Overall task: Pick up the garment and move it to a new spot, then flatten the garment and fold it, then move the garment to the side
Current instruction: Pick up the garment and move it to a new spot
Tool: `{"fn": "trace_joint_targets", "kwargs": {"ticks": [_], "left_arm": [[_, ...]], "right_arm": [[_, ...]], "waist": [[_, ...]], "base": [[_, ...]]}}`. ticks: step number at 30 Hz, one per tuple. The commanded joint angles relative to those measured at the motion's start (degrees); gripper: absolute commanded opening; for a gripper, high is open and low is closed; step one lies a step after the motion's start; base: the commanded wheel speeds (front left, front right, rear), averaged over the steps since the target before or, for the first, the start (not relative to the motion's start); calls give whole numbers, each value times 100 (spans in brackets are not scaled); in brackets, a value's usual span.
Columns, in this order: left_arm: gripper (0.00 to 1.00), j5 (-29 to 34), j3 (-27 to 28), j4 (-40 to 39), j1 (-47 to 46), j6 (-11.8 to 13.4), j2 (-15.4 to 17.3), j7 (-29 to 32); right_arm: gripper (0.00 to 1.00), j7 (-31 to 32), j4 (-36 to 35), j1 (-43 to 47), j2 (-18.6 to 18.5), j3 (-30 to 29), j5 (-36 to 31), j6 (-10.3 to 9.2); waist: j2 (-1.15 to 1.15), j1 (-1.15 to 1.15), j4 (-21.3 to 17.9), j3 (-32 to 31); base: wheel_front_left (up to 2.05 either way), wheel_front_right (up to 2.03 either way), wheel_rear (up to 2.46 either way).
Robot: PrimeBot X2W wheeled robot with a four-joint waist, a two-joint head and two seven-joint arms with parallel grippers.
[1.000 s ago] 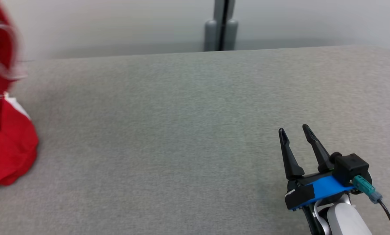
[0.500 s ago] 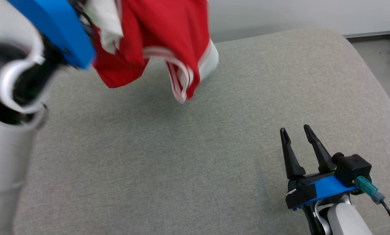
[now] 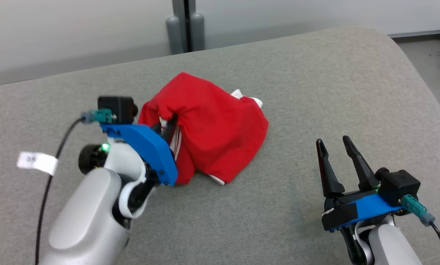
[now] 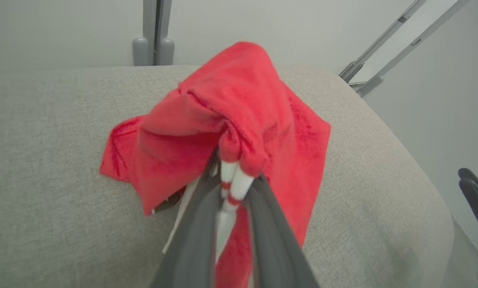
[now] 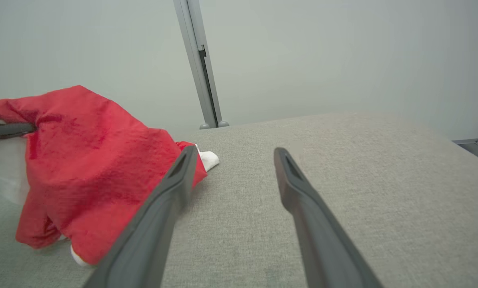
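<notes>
The garment [image 3: 216,129] is red with white striped trim and lies bunched in a heap on the grey padded surface [image 3: 315,73], left of centre. My left gripper [image 3: 167,124] reaches into the heap's left side. The left wrist view shows this gripper [image 4: 235,180] shut on a fold of the garment [image 4: 239,100], with white-and-red trim pinched between the fingers. My right gripper [image 3: 332,141] stands open over bare surface to the lower right, apart from the cloth. In the right wrist view the garment [image 5: 91,160] lies left of the open gripper [image 5: 233,154].
A grey post [image 3: 185,29] stands against the wall behind the surface. The surface rounds off at its right edge, with floor [image 3: 426,55] beyond. A white tag [image 3: 37,162] hangs on the left arm's cable.
The head camera swung across the scene. The garment hung in the air from my left gripper; now it rests as a heap on the surface. My right gripper has stayed open and moved a little.
</notes>
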Motion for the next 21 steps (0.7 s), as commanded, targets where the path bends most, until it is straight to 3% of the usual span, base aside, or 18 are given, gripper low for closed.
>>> {"fn": "trace_joint_targets", "kwargs": {"ticks": [1,6,10,21], "left_arm": [[100,9,-29,77,130,-64,-89,-173],[100,-65,128,185,485,-243,-260,-1011],[100,-50,278,15,872,-357,-199,-1643],[100,140,911,-142,1843,-204,54,-3321]], "right_arm": [[100,-21,2,-2,-14,-26,-30,3],[100,14,-17,101,-14,-87,-151,3],[100,89,-60,205,-15,-175,-220,3],[100,323,-174,497,-14,-314,-393,3]], "waist": [[0,0,74,-19],[0,0,316,-173],[0,0,505,-318],[0,0,871,-667]], "base": [[0,0,0],[0,0,0],[0,0,0],[0,0,0]]}}
